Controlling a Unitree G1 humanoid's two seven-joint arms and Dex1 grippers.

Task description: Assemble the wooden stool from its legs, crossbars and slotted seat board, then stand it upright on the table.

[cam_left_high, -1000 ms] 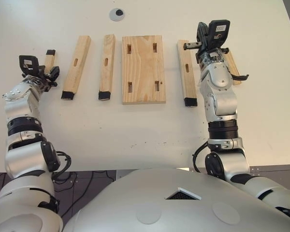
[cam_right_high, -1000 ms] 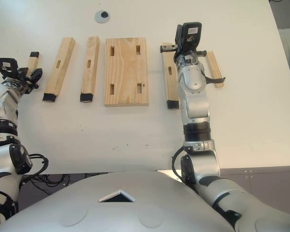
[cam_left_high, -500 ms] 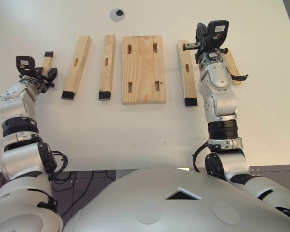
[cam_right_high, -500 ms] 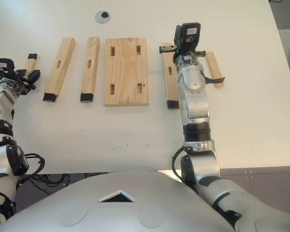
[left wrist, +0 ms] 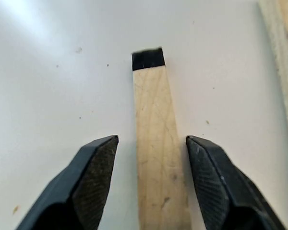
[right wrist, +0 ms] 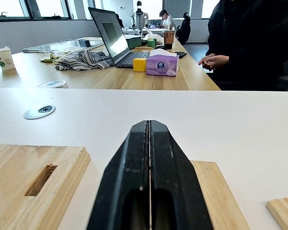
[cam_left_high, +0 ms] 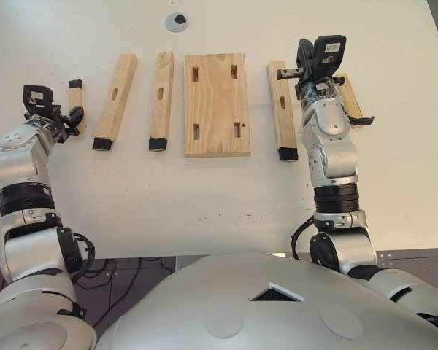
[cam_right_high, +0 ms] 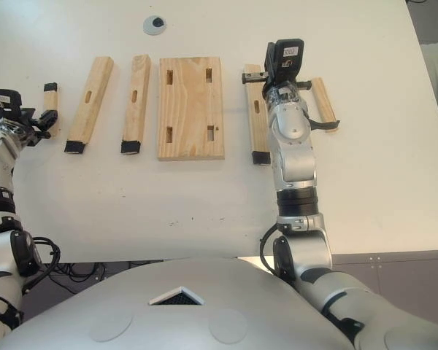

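White surface carries the parts in a row. The pale slotted rectangular seat board lies flat at centre. Two long wooden legs with black tips lie at its 9 o'clock, and a third leg at 3 o'clock. The right gripper, fingers clenched together on nothing, is above this leg's far end, near a short plain wooden crossbar. At far 9 o'clock, the left gripper, fingers released, straddles a short black-tipped wooden crossbar. A small grey disc sits at 12 o'clock.
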